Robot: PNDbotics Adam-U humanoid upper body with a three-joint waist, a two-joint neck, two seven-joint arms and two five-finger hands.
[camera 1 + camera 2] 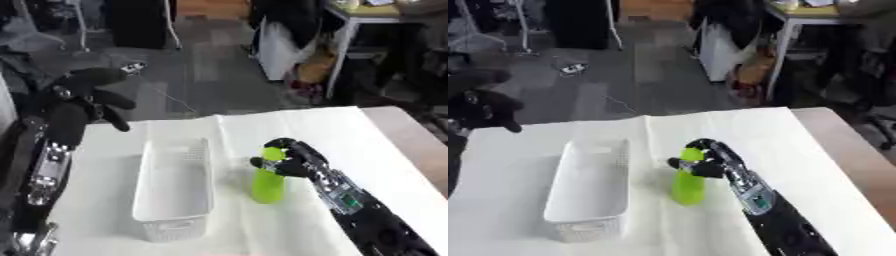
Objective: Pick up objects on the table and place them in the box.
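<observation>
The right hand (289, 159) has its fingers curled round the upper part of a lime-green bottle (268, 185), which stands upright, or nearly so, on the white cloth (367, 150) covering the table (411, 137). The bottle is just beside the right long wall of the white plastic basket (175, 220), apart from it by a narrow strip of cloth. The basket lies lengthwise away from the robot, its near end close to the table's front edge.

The left eye view shows the left hand (92, 90) whole: raised over the table's far left corner, fingers loosely bent and drooping, holding nothing, with the forearm running down the left edge. The right eye view catches only part of that hand, at its left border.

To the right of the bottle the cloth lies bare out to the uncovered brown table edge. Behind the basket a band of cloth runs to the far edge, with grey floor (623, 75) beyond.
</observation>
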